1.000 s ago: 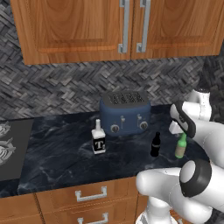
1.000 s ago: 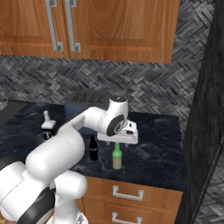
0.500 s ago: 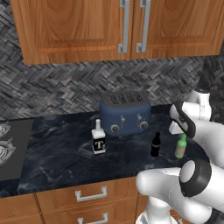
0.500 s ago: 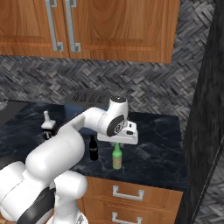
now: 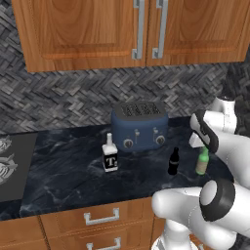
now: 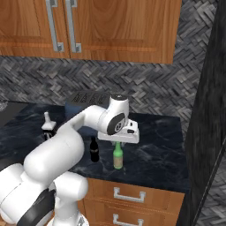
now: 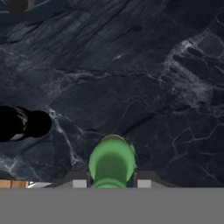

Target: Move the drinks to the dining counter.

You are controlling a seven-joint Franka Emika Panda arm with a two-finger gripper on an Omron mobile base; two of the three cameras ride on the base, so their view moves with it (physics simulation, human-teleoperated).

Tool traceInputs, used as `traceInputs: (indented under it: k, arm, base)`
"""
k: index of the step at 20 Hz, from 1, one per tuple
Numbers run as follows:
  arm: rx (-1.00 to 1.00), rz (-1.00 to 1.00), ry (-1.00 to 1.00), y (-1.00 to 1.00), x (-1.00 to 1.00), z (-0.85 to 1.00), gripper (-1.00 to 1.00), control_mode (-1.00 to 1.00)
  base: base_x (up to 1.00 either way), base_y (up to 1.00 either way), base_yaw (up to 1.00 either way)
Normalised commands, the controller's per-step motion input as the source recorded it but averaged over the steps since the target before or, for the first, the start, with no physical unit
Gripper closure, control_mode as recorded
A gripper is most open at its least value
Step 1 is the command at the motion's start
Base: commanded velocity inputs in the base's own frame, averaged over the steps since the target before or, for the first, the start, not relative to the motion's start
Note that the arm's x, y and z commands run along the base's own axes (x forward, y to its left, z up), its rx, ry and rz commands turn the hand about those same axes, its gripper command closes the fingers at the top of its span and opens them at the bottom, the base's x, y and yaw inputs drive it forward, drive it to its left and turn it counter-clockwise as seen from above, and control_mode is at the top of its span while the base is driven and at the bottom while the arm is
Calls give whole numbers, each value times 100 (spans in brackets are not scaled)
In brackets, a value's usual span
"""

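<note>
1. The gripper (image 6: 118, 143) hangs straight down over the green bottle (image 6: 118, 157), its jaws drawn in tight on the bottle's neck; in the hand view the green top (image 7: 112, 162) sits squeezed between the two pads (image 7: 79, 183).
2. The green bottle is held upright just above the black marble tabletop (image 5: 68, 180), near its front edge and toward its right end.
3. Just to the bottle's left, apart from it, stands the slim black bottle (image 5: 173, 161), also upright; in the hand view it lies at the left edge as a dark shape (image 7: 22, 124).
4. Further left, well apart from both, is the squat clear bottle (image 5: 110, 155) with a white cap. Its black label bears a large white "T"; no other writing can be read.
5. Behind the bottles, against the herringbone tile wall (image 5: 63, 97), sits the blue toaster (image 5: 139, 126), with knobs on its front.
6. Wooden wall cupboards (image 5: 97, 29) with metal handles hang above; wooden drawers (image 5: 97, 217) run below the tabletop.
7. A stove top (image 5: 10, 163) lies at the far left.
8. A tall dark panel (image 6: 207, 110) bounds the tabletop on the right, near the arm.
</note>
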Motion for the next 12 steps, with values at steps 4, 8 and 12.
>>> traceInputs:
  k: [4,8,12]
  arm:
    - [0,0,0,1,-8,51,100,-100]
    - [0,0,4,1,-11,41,100,-100]
    - [0,0,4,10,-17,29,100,-100]
  base:
    - [0,0,0]
    - [0,0,0]
    - [0,0,0]
